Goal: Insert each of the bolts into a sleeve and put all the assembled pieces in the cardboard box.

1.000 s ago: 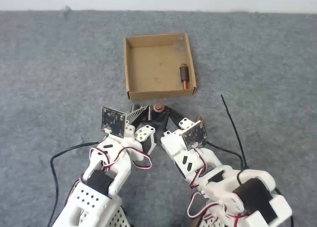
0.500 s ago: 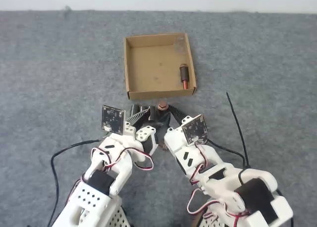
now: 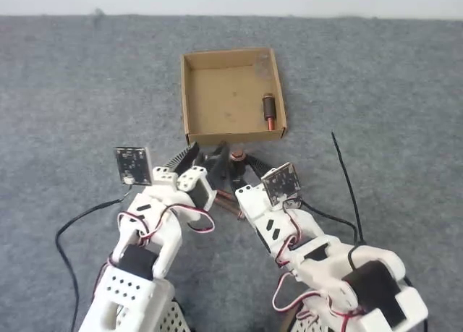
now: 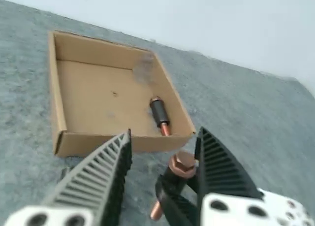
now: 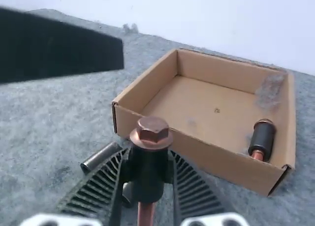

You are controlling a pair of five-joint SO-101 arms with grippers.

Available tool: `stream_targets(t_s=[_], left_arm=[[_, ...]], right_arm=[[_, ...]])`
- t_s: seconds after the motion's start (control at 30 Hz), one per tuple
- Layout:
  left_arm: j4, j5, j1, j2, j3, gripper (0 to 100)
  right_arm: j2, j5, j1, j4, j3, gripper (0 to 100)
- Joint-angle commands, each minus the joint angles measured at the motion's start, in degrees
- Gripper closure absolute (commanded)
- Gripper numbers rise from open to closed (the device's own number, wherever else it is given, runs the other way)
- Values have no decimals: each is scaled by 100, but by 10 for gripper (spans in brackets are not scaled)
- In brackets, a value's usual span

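The right gripper (image 5: 147,159) has its jaws clamped on the black cylindrical sleeve (image 5: 146,174), which carries the copper hex-head bolt (image 5: 150,131). The pair is upright, head on top, with the shank showing below. You hold it just in front of the near wall of the open brown cardboard box (image 3: 185,93), not yet over it. The left gripper (image 4: 165,132) stands close to the left of the held pair, jaws wide and holding nothing. One finished bolt-and-sleeve piece (image 3: 269,112) lies in the box against the wall on the right arm's side. A loose dark metal sleeve (image 5: 100,157) lies on the grey felt-covered desk (image 3: 87,93) beside the right jaws.

Likely hazards:
- If you carry the pair forward too low, the hanging shank may strike the box wall.
- Only the sleeve is gripped, so if you tilt the pair the bolt may slide out.
- The left jaws are near enough to be knocked.
- A low sweep could roll the loose sleeve away.
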Motion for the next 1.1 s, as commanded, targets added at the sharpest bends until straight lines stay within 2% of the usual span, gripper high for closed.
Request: stream_targets(t_s=[0.0,0.2,0.4,0.53,0.73,1.07], left_arm=[[-176,114,-281,-26,-338,797],[-149,88,-642,-26,-215,814],[-149,-18,-1046,-26,101,995],[-44,-686,-1407,-9,365,986],[923,-1301,-2066,-26,356,989],[1468,-2127,-2040,-18,347,989]], right_arm=[[-259,-62,84,13,-352,992],[-268,-53,356,13,-352,992],[-268,-18,409,13,-352,992],[-286,-9,426,13,-325,992],[-312,-9,637,48,-343,992],[-330,-9,1367,40,-897,992]])
